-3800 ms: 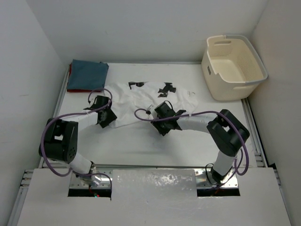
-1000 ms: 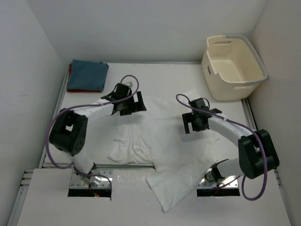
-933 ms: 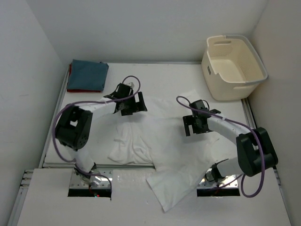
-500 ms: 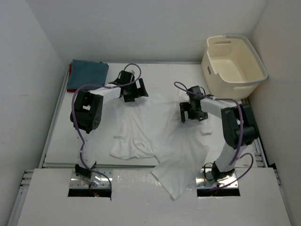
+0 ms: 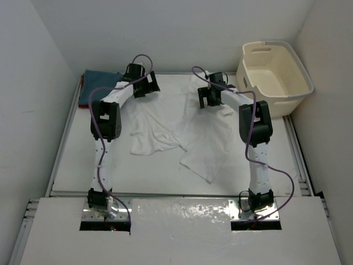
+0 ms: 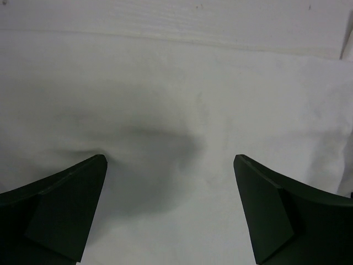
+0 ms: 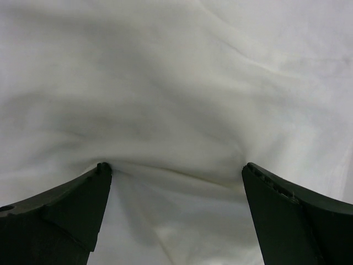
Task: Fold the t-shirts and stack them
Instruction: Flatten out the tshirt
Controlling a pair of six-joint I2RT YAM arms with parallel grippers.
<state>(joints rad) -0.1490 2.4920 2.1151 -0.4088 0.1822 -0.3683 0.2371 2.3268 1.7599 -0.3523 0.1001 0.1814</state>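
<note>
The white t-shirt [image 5: 193,132] lies crumpled and spread across the middle of the table, its upper edge near the back. My left gripper [image 5: 142,85] is open at the shirt's far left corner, its fingers [image 6: 60,210] resting on white cloth [image 6: 176,99]. My right gripper [image 5: 212,98] is open at the far right corner, and the cloth [image 7: 176,83] puckers against its left fingertip [image 7: 102,168]. The folded blue-grey t-shirt [image 5: 91,88] sits at the back left, partly behind the left arm. A sliver of the red t-shirt [image 5: 82,83] shows under it.
The cream laundry basket [image 5: 274,77] stands at the back right, close to my right arm. Both arms stretch nearly straight from their bases to the back of the table. Walls close in the left, right and far sides.
Both arms have reached toward the back wall. The white t-shirt has slid with them, off the near edge and up the table. Both grippers stay open.
</note>
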